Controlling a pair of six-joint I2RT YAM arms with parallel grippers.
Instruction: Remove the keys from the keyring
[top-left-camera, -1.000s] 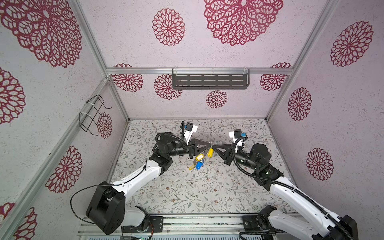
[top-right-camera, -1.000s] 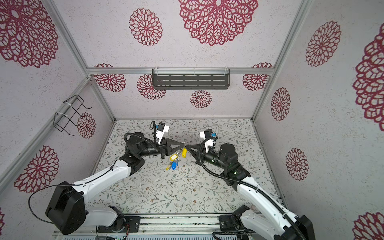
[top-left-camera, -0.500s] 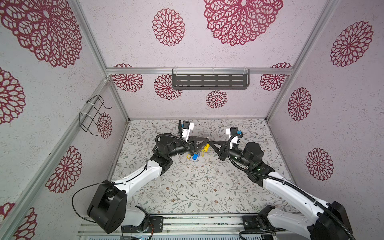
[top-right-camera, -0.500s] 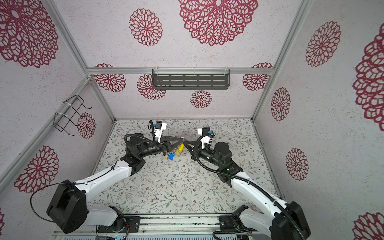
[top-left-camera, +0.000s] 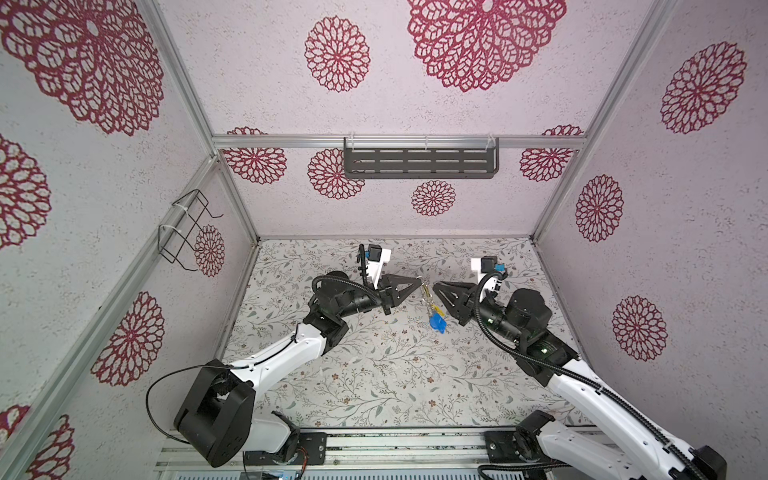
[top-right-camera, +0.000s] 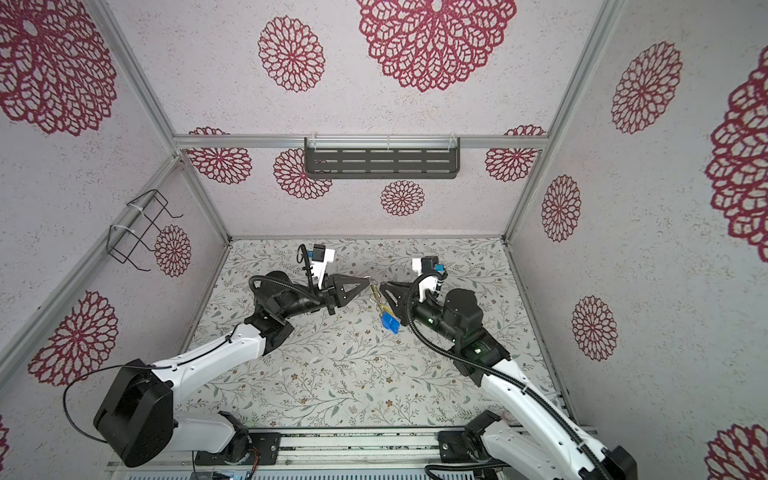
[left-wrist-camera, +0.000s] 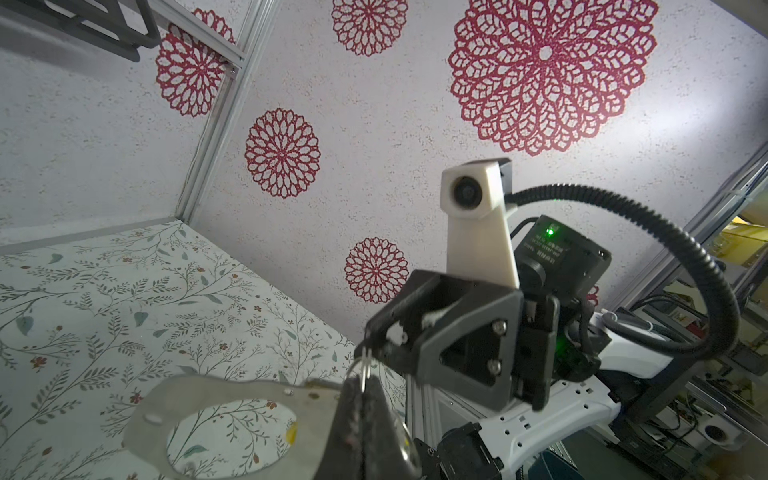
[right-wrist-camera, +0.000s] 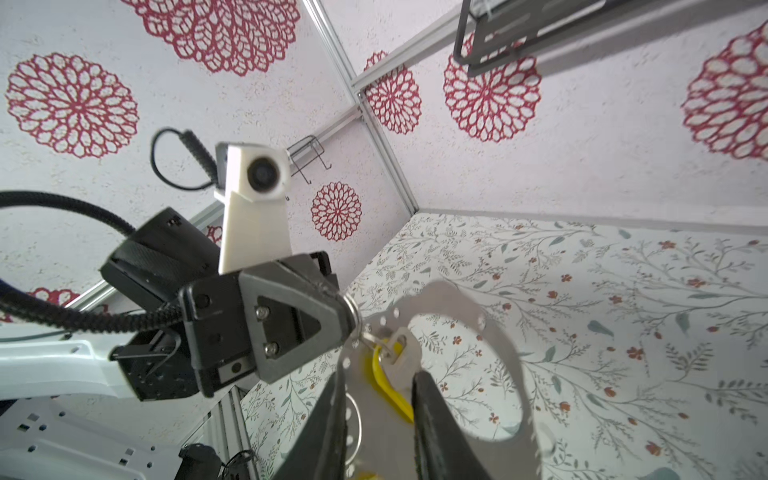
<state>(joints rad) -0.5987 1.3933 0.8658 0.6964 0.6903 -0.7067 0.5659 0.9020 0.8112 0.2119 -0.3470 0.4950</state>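
Table (top-left-camera: 374, 374): floral top.
L gripper (top-left-camera: 420, 284): fingers clenched on edge of keyring (right-wrist-camera: 453, 299), at its 9 o'clock.
R gripper (top-left-camera: 435, 286): at keyring's 3 o'clock; fingers (right-wrist-camera: 432, 415) parted, released; band and yellow tag (right-wrist-camera: 384, 382) seen in gap.
Keyring: grey metal, held up over table mid, twd 12 o'clock.
Keys: blue tag (top-left-camera: 436, 323), yellow tag, hung at keyring's 5 o'clock.

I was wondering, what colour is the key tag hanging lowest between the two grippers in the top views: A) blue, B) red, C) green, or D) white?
A: in both top views a blue key tag dangles lowest, below the keyring that the shut left gripper holds up by a small ring at its edge.
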